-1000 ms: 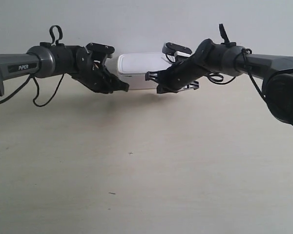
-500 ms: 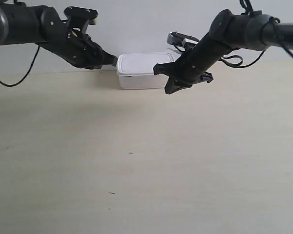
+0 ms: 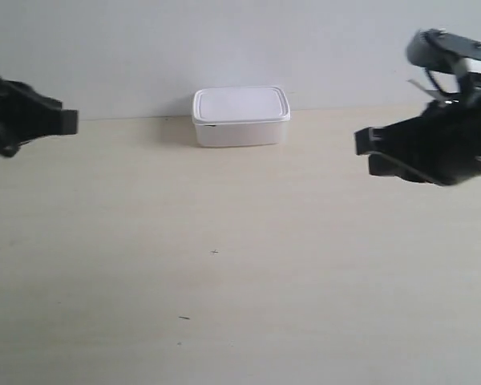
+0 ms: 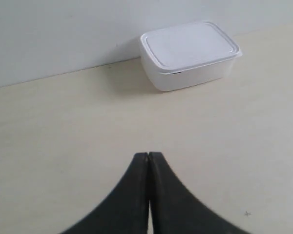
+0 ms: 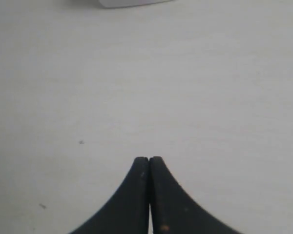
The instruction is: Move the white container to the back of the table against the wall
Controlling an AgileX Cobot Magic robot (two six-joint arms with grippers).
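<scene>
The white container (image 3: 240,117) sits flat on the table (image 3: 224,305), lid on, its long side running along the wall (image 3: 224,48). Its back edge is right at the wall; a thin shadow line there hides whether the two actually touch.

Nothing touches the container. The left claw (image 4: 149,155) is closed, its two black fingers pressed tip to tip with nothing between them. It hangs over bare table well apart from the container, facing the wall behind it. The right claw (image 5: 149,158) is closed and empty too, fingers meeting in one seam. Its camera catches only a sliver of the container at the frame edge, so it is also well apart from the container.

In the exterior view, the arm at the exterior view's left (image 3: 28,120) and the arm at the exterior view's right (image 3: 433,148) hang out to either side of the container, both well clear of it and both blurred. A few tiny dark specks (image 3: 214,252) mark the table in front of the container.
</scene>
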